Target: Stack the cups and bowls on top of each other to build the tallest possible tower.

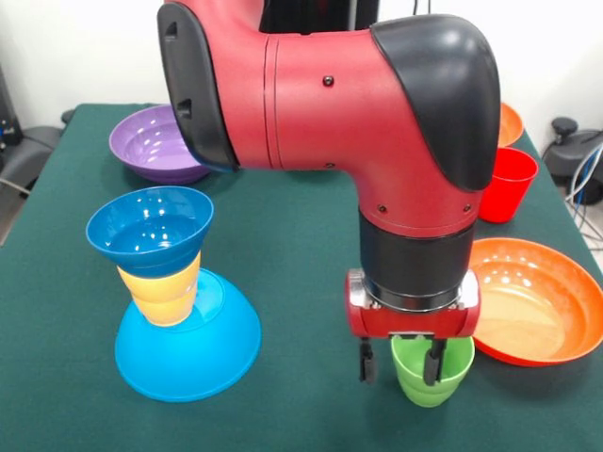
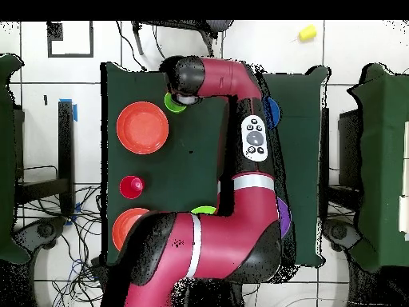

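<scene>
Down low, the end effector (image 1: 400,361) straddles the green cup's (image 1: 431,369) rim.

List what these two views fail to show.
- Tower: overhead view, the arm covers all but a blue sliver.
- Tool grip on the green cup: front view, contact unclear; overhead, hidden by the wrist.
- Far orange bowl: front view, mostly behind the arm.
</scene>
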You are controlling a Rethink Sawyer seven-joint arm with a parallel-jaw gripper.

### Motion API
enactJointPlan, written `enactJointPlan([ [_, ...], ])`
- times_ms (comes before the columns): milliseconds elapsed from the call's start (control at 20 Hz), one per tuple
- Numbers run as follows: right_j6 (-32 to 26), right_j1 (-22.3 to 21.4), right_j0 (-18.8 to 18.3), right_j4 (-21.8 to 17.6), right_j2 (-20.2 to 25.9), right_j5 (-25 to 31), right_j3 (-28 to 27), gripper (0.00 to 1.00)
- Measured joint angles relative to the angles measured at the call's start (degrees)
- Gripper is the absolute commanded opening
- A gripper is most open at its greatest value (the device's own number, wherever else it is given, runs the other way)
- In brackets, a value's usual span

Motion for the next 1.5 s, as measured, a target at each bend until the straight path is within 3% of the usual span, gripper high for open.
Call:
enactJointPlan([
  [1000,0.00,0.68,0.17,1.46,-2.61,4.46,-2.21,1.00],
  [1500,0.00,-3.87,0.17,4.25,-2.48,4.44,1.84,1.00],
])
